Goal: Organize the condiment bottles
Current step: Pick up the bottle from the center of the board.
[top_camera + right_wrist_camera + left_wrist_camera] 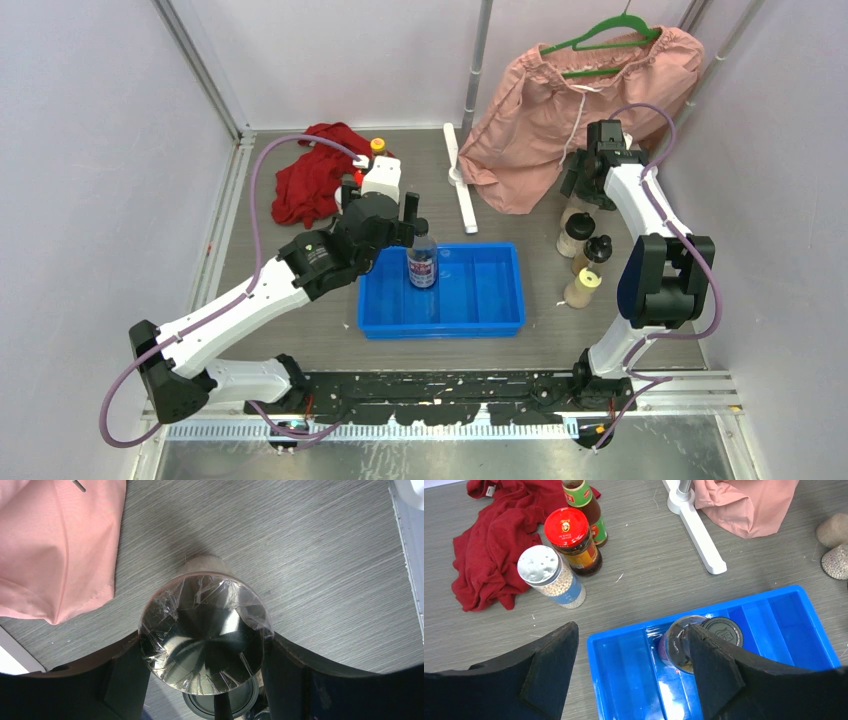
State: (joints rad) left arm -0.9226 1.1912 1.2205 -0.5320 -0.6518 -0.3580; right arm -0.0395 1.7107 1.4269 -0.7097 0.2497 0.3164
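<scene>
A clear bottle with a black cap (422,262) stands in the left part of the blue tray (490,318). My left gripper (408,226) is open just above and left of it. In the left wrist view the gripper (631,630) is wide open, with the bottle (676,645) close against the inner side of the right finger (714,670). My right gripper (583,190) is at the far right, shut on a beige jar with a shiny silver cap (202,630). Three more bottles (582,288) stand right of the tray. Three jars (572,540) stand beside the red cloth.
A red cloth (310,180) lies at the back left. A white stand base (462,180) and pink shorts on a green hanger (570,110) are at the back. A grey cap (220,705) shows under the held jar. The table's right edge (407,555) is near.
</scene>
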